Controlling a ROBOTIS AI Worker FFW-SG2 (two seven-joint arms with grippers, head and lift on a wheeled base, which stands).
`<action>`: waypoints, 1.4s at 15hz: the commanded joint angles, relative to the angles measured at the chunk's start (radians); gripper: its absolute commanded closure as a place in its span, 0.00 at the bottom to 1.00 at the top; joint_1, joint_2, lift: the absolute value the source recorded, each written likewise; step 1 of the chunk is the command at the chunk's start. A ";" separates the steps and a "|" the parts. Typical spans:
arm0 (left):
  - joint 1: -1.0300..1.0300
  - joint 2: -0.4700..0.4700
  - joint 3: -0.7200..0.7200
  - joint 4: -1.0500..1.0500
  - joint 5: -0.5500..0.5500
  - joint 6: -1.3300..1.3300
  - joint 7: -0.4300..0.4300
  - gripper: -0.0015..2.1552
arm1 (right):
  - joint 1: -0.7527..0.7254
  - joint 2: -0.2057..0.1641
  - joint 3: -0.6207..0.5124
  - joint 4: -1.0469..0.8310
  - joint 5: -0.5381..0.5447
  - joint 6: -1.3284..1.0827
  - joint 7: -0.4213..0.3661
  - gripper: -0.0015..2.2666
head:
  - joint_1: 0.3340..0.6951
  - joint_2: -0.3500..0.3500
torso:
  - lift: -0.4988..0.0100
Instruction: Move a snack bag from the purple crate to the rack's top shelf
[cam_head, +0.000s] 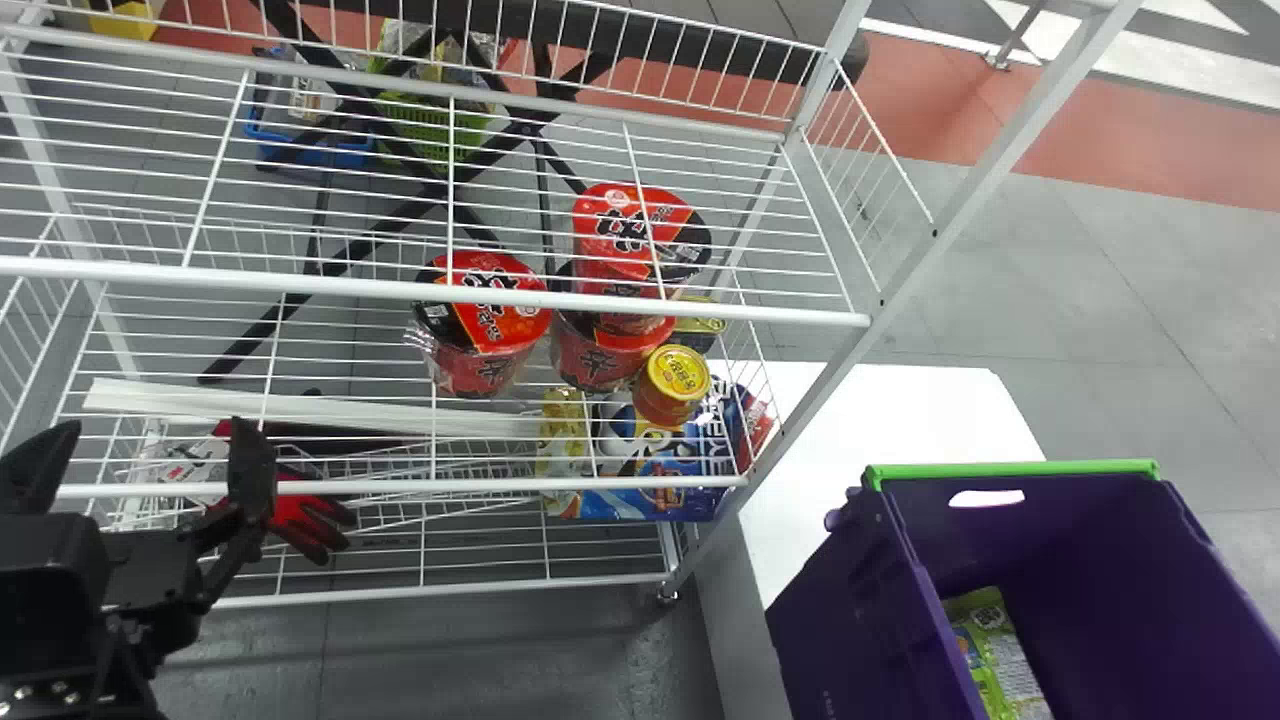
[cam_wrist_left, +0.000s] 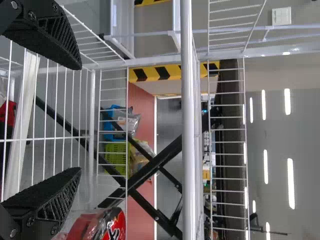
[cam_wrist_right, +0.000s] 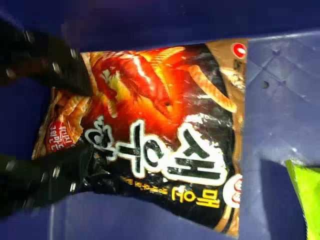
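Expect a light, slick, crushable bag (cam_wrist_right: 155, 110); with the spread right claw (cam_wrist_right: 91, 121), pinch gently at the end nearest its tips

I'd call this a small mock shop inside a workshop-like hall. Tubs (cam_head: 490, 362) and a yellow-lidded can (cam_head: 680, 372) sit on a white wire rack (cam_head: 350, 286), with filled baskets (cam_head: 430, 130) beyond, far left. Around it are grey flooring (cam_head: 1100, 300), hazard striping (cam_wrist_left: 175, 72) (very factory, that) and long strip lights (cam_wrist_left: 291, 183).
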 joint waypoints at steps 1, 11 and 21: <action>-0.003 -0.003 0.005 0.011 0.002 -0.011 -0.001 0.04 | -0.002 -0.001 -0.020 0.005 -0.040 0.002 0.000 0.90 | 1.00 0.00 | 0.09; -0.012 -0.005 -0.003 0.012 0.002 -0.011 0.004 0.04 | 0.030 0.035 -0.076 -0.152 -0.070 0.201 0.040 0.99 | 1.00 0.00 | 0.10; -0.014 -0.006 -0.011 0.009 -0.005 0.007 0.009 0.04 | 0.030 0.043 -0.083 -0.170 -0.061 0.118 0.026 0.99 | 1.00 0.00 | 0.18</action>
